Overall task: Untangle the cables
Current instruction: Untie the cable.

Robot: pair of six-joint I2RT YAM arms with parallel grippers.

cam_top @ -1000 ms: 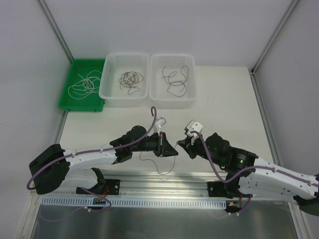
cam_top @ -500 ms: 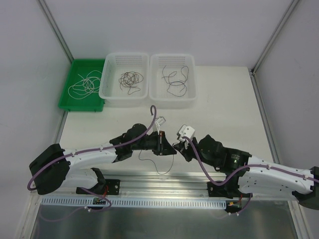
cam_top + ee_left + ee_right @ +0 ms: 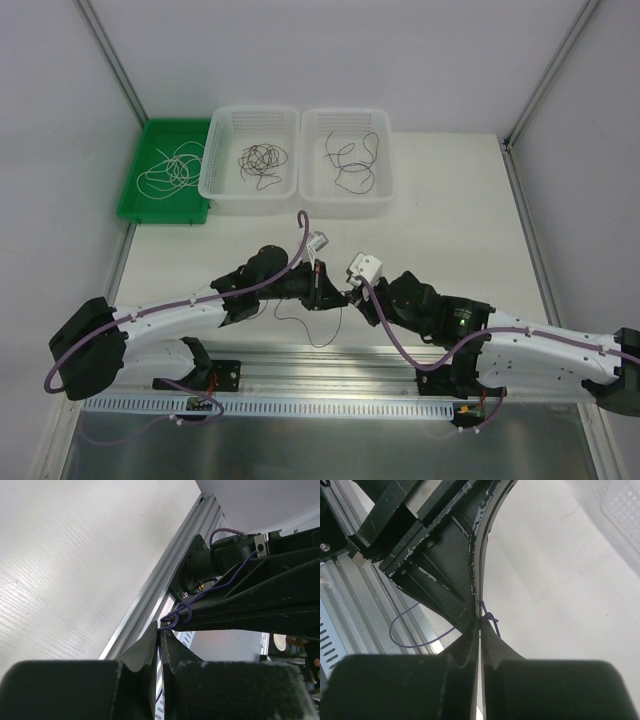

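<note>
The right gripper (image 3: 352,294) has slid left, and its tip now meets the left gripper (image 3: 330,292). Both pairs of jaws are pressed together on one thin purple cable (image 3: 489,616) (a small knot sits between them). Its loop hangs toward the near edge of the table (image 3: 450,200), faint from above. Whether the tips touch is hidden.

Counts:
- 2 arms: left arm (image 3: 170,315), right arm (image 3: 540,345).
- 2 grippers: left gripper (image 3: 160,632), right gripper (image 3: 480,625).
- 1 table (image 3: 450,200).
- 2 white baskets: left basket (image 3: 225,192), right basket (image 3: 345,207).
- 1 green tray (image 3: 150,135).
- 4 cable groups:
  - 1 whitish bundle (image 3: 170,172)
  - 1 dark tangle (image 3: 261,160)
  - 1 dark loose set (image 3: 352,165)
  - 1 thin wire (image 3: 415,644)

Can't resolve the strand count inside the first 3 groups.
</note>
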